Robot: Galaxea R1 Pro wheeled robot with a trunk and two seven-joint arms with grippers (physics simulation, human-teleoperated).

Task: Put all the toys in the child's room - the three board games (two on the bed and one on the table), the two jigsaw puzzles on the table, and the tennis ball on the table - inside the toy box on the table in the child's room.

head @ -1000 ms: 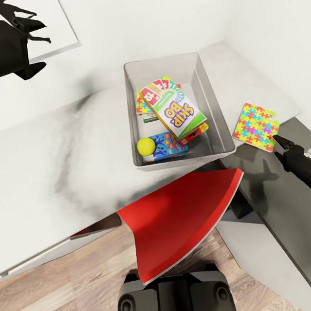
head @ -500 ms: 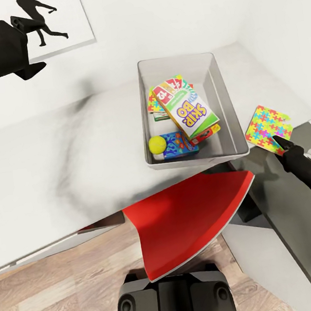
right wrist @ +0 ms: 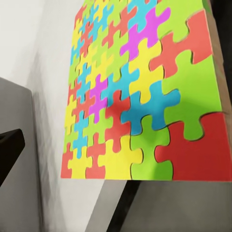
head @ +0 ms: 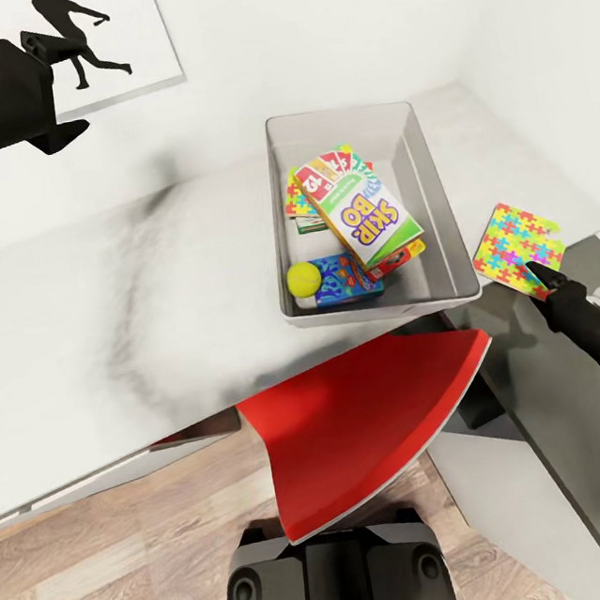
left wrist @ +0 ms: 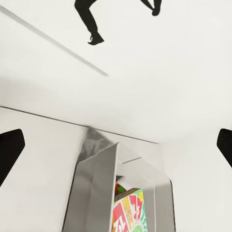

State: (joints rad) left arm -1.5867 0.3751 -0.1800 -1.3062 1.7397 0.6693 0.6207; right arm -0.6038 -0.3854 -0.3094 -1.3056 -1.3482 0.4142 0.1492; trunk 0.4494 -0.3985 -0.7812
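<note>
Risk: the jigsaw puzzle box (head: 517, 247) overhangs the table (head: 101, 298) edge right of the toy box (head: 448, 224); a clumsy nudge could tip it off.
Right gripper (head: 545, 279): at the box's near corner; grip cannot be told.
Left gripper (head: 49, 87): raised far left, fingers apart, empty.
Change: nothing has moved since half a second ago; earlier the view shifted.
</note>
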